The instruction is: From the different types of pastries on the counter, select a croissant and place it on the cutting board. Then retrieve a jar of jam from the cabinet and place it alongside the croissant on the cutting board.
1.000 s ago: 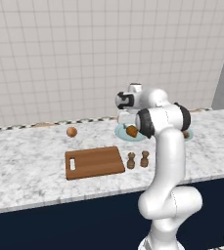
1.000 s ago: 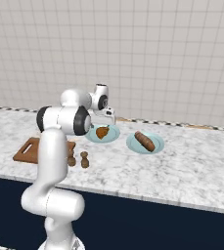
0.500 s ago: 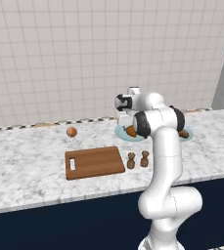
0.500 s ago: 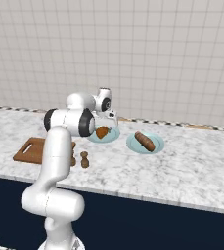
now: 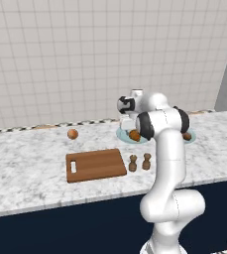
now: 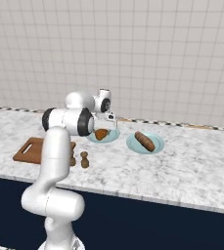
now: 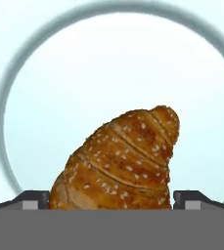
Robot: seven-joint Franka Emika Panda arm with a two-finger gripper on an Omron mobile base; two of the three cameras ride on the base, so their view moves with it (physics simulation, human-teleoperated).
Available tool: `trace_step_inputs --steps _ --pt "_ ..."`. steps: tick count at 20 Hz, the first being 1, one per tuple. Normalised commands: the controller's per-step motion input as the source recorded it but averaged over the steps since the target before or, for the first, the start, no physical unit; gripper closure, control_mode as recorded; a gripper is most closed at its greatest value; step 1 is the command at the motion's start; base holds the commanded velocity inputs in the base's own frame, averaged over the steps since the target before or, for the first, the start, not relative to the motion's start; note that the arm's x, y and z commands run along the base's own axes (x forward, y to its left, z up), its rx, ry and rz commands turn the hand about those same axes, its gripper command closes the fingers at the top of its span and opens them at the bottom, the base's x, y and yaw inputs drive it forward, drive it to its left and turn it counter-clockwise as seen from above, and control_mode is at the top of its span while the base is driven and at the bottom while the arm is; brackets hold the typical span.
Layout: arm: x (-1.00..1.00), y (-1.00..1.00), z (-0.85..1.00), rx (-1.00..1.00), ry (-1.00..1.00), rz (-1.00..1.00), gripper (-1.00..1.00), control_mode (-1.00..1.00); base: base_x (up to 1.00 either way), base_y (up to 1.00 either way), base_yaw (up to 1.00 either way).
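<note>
The gripper (image 7: 111, 197) is positioned low over a pale blue plate (image 7: 45, 97) at the back of the counter (image 5: 26, 173), with its fingertips (image 7: 35, 199) spread wide on either side of the croissant (image 7: 118, 161). No contact between the fingertips and the croissant can be confirmed; the pastry lies on the plate between them. The croissant is golden-brown, ridged and sprinkled with seeds.

In the right base view, the gripper (image 6: 107, 118) is seen above the same plate (image 6: 93, 138), and a second plate (image 6: 155, 146) just beside it carries an elongated brown pastry (image 6: 144, 140). The cutting board (image 5: 95, 164) lies bare on the counter, nearer the front edge and to the left of the plates. Two small brown shakers (image 5: 139, 162) stand just beside its right end. A small round orange-brown pastry (image 5: 73, 133) rests alone on the counter behind the board.
</note>
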Motion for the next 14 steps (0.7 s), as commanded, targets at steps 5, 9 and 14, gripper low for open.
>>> trace_step_inputs --steps 5,9,14 --pt "-0.08 0.05 -0.22 0.0 -0.06 0.0 1.0 -1.0 0.0 0.0 0.0" --pt "-0.01 0.0 0.59 0.0 -0.12 0.0 1.0 -1.0 0.0 0.0 0.0" --pt "-0.17 0.19 0.93 0.0 -0.04 0.0 1.0 -1.0 0.0 0.0 0.0"
